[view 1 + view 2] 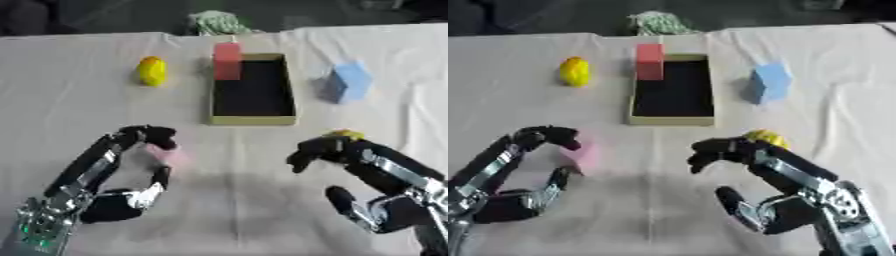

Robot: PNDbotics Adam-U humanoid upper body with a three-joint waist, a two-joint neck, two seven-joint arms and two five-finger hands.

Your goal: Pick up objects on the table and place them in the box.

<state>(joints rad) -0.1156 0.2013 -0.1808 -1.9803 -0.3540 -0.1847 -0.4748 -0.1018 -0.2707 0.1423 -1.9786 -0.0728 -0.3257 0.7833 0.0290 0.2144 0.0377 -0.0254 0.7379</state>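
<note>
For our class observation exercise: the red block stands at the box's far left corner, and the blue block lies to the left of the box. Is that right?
Not quite. The red block does stand at the far left corner of the box, but the blue block lies to the right of the box, as the left eye view shows.

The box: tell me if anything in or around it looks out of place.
The red block sits at the box's far left corner, upright inside the box, flat on the dark floor. The blue block stands tilted to the box's right. Otherwise nothing stands out.
</note>
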